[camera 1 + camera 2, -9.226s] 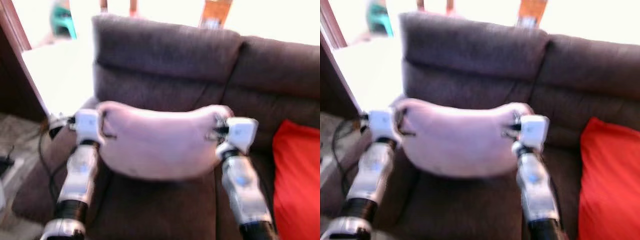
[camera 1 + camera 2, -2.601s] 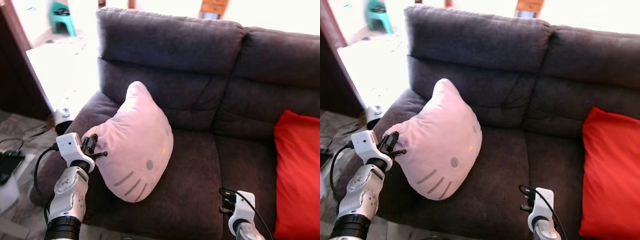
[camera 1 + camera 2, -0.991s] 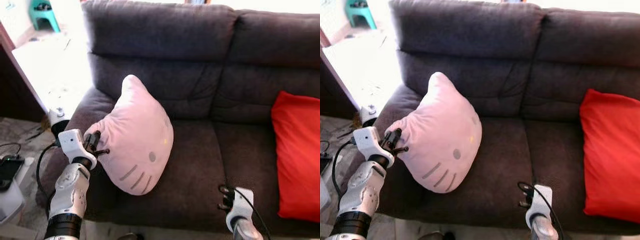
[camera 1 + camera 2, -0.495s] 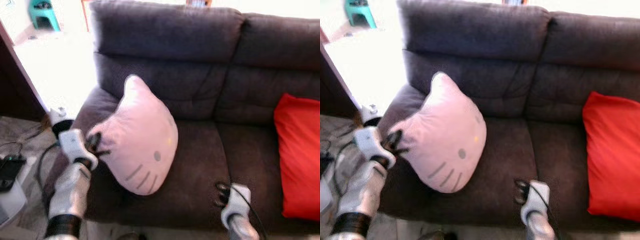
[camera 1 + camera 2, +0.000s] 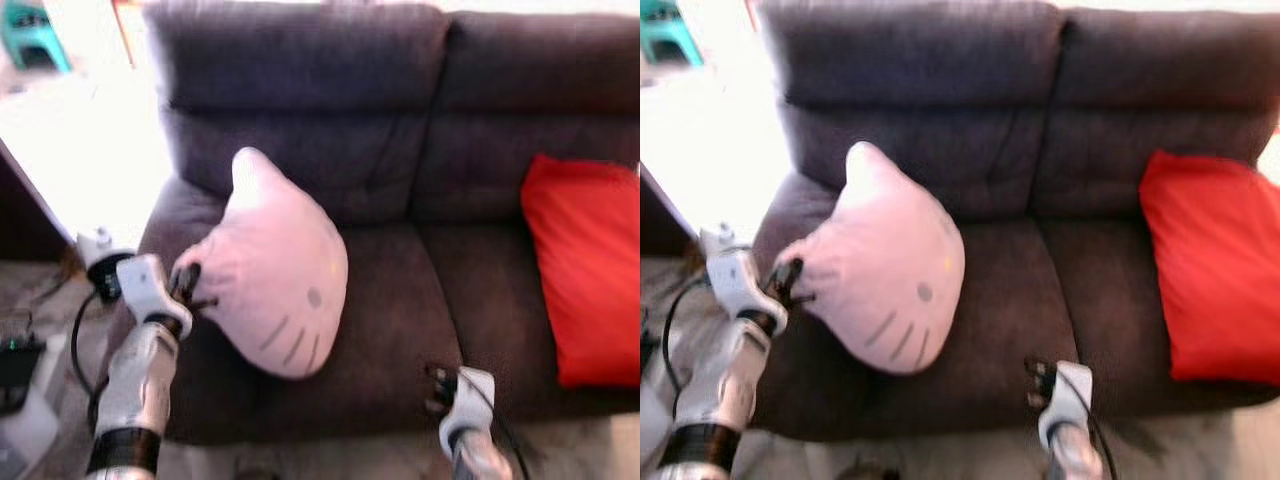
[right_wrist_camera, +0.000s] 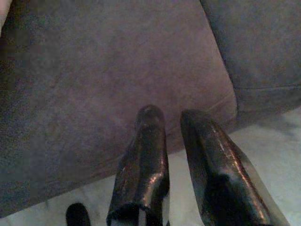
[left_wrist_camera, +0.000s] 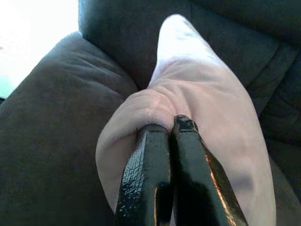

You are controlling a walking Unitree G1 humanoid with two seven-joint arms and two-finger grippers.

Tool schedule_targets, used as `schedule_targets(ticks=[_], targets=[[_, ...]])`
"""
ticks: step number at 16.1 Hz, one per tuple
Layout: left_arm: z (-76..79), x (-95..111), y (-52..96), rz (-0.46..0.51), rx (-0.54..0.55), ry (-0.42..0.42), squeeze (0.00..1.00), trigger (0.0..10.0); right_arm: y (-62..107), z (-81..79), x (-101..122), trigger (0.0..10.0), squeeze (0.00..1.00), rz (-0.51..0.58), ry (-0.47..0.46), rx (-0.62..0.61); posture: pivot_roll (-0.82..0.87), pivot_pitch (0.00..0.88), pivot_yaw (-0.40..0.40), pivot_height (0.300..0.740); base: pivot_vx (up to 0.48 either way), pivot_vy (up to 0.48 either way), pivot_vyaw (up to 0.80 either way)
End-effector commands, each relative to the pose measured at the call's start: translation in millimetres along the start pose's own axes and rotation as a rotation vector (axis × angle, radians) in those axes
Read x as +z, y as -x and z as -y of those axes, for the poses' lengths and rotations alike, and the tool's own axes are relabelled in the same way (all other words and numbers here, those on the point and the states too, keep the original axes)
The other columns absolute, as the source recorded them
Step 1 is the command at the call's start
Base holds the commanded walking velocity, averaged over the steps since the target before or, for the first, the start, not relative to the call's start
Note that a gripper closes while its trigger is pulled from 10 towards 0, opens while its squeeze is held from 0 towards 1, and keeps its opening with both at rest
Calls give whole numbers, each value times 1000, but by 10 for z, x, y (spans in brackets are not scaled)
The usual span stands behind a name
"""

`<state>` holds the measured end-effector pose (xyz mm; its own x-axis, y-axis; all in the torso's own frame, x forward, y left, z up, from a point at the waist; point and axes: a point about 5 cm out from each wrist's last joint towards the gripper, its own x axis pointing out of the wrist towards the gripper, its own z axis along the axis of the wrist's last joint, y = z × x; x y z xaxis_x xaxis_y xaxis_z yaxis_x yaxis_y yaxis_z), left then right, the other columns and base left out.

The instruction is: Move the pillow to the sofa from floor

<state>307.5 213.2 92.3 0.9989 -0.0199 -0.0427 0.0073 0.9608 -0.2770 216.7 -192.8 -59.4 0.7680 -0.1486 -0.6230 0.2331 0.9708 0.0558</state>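
A pink cat-face pillow [image 5: 275, 265] stands tilted on the left seat of the dark sofa [image 5: 400, 300], its top ear against the backrest. My left gripper [image 5: 190, 290] is at the pillow's left edge, by the armrest. In the left wrist view its fingers [image 7: 150, 155] are shut on a fold of the pink fabric [image 7: 202, 89]. My right gripper [image 5: 438, 385] hangs low at the sofa's front edge. In the right wrist view that gripper [image 6: 171, 115] points at the seat front, slightly open, with nothing between its fingers.
A red cushion [image 5: 585, 270] leans on the right seat. The left armrest [image 7: 51, 94] lies beside the pillow. A white device [image 5: 95, 245] and black cables [image 5: 80, 340] lie on the floor to the left. Pale floor [image 6: 263, 146] runs along the sofa's front.
Both grippers held the pillow in the air at first. Now it rests on the seat, my right gripper has let go and hangs low. The camera has shifted lately.
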Motion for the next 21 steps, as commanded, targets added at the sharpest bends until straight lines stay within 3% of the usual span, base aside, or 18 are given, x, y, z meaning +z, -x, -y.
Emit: schedule_targets(ticks=[1, 5, 7, 10, 13, 17, 21], targets=[[63, 56, -23, 17, -24, -15, 0, 10000, 20, 83, -44, 10000, 0, -14, 1, -20, 90, 49, -30, 740, 0, 0, 0], [167, 17, -34, -24, -87, -48, 0, 10000, 24, 79, -61, 10000, 0, -22, 0, -23, 91, 51, -27, 740, 0, 0, 0], [36, -93, 1, -90, -23, -134, 0, 10000, 27, 84, -70, 10000, 0, -26, -1, -25, 92, 54, -26, 740, 0, 0, 0], [-112, -265, 114, -208, 12, -176, 0, 10000, 30, 93, -76, 10000, 0, -28, -1, -27, 95, 57, -27, 740, 0, 0, 0], [-96, -441, 240, -363, -115, -219, 0, 10000, 33, 100, -78, 10000, 0, -25, 2, -24, 100, 60, -31, 740, 0, 0, 0], [63, -531, 325, -448, -311, -239, 0, 10000, 23, 78, -50, 10000, 0, -14, 5, -20, 95, 61, -32, 740, 0, 0, 0], [46, -533, 350, -468, -318, -253, 0, 10000, 17, 85, -34, 10000, 0, -11, 7, -22, 97, 62, -34, 740, 0, 0, 0]])
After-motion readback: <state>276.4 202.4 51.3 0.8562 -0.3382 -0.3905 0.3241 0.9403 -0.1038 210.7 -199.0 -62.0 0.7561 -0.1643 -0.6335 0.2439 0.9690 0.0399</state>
